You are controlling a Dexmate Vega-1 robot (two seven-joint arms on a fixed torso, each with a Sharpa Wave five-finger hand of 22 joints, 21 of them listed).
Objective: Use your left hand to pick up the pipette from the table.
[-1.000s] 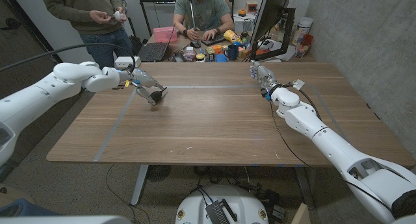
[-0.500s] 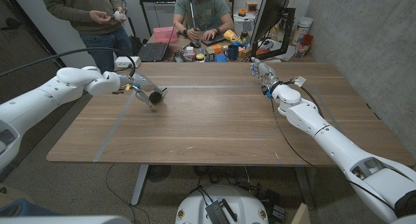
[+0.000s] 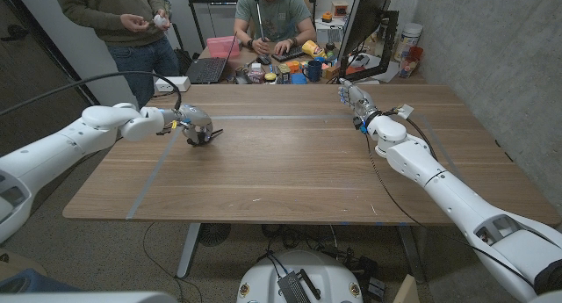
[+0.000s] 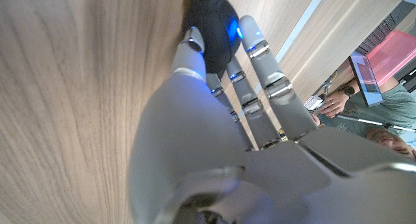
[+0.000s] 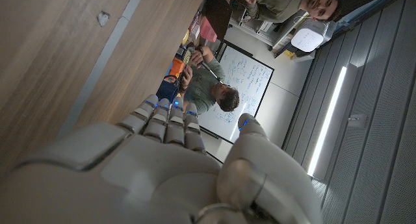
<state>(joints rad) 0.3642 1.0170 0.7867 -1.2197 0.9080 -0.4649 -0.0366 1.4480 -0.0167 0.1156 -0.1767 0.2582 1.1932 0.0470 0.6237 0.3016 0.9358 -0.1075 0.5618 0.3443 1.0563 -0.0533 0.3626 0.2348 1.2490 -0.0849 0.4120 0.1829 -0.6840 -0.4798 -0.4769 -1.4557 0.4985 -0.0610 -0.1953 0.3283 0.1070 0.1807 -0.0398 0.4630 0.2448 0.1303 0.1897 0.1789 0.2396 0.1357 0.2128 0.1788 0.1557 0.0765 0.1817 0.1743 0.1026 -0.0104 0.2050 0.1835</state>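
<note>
Pipette (image 3: 211,133) sits in the left hand (image 3: 197,128), a dark object whose tip pokes out from the fingers toward the table's middle in the head view. In the left wrist view the left hand (image 4: 221,113) has its fingers (image 4: 263,62) wrapped around the pipette's rounded black body (image 4: 209,26), just over the wood; whether it touches the table (image 3: 290,167) cannot be told. The hand and pipette are over the table's left part, near the far edge, just beside the pale tape strip (image 3: 158,167) that crosses the tabletop there.

Right hand (image 3: 353,99) is at the far right part of the table, well apart from the pipette. In the right wrist view the right hand (image 5: 175,152) shows its fingers held out straight with the thumb alongside and nothing in them.

Beyond the table's far edge stands a cluttered desk (image 3: 281,70) with a laptop (image 3: 207,69) and a pink box (image 3: 221,46). One person (image 3: 123,22) stands past the far left corner, and another person (image 3: 274,18) sits behind the desk.
</note>
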